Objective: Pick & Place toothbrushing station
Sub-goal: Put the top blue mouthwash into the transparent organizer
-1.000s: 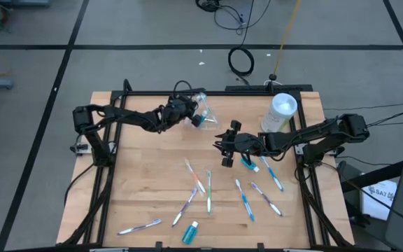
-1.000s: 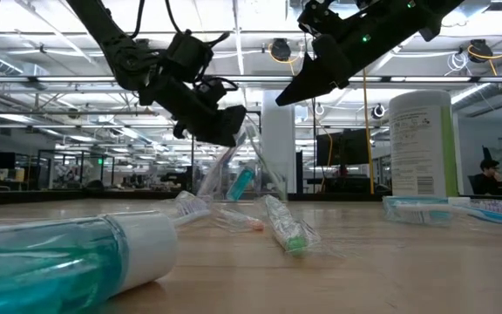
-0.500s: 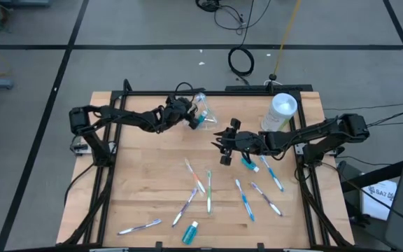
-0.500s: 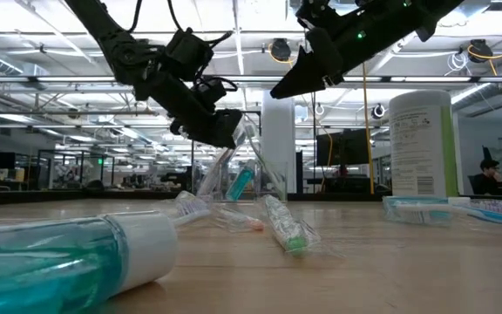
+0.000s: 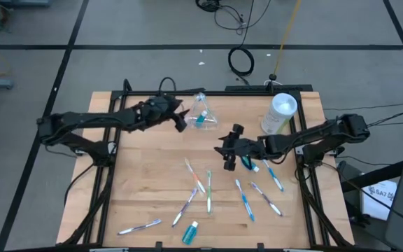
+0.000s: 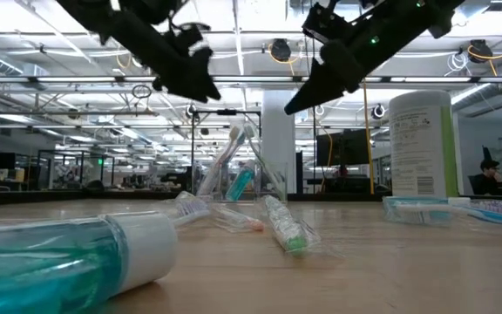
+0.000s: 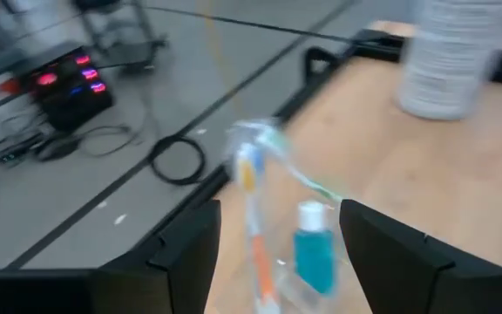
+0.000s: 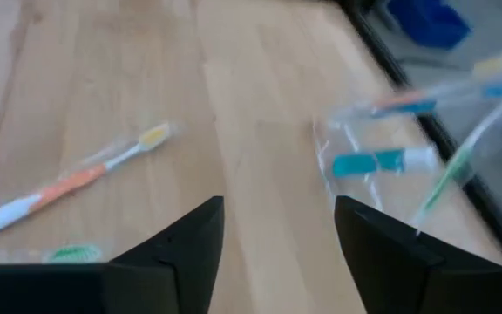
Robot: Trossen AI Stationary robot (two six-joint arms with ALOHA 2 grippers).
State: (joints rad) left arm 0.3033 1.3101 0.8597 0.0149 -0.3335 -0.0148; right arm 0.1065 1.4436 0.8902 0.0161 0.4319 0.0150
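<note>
A clear holder [image 5: 201,116] stands near the table's far edge, with an orange-handled toothbrush [image 7: 254,228], a green one and a small teal bottle [image 7: 313,254] leaning inside it. My left gripper [image 5: 180,117] hangs open above the table, just left of the holder and apart from it. My right gripper [image 5: 229,155] hovers open over the table's middle, nothing between its fingers. Several wrapped toothbrushes [image 5: 200,183] lie flat on the wood nearer the front; one with an orange handle [image 8: 75,181] shows in the right wrist view.
A tall white canister [image 5: 280,112] stands at the far right. A teal bottle [image 5: 190,232] lies on its side by the near edge. More toothbrushes [image 5: 270,173] lie under and beside my right arm. A black frame [image 5: 222,92] runs along the far edge.
My left gripper has opened, risen and drawn back from the holder toward the table's left edge. The holder and what is in it have stayed in place.
</note>
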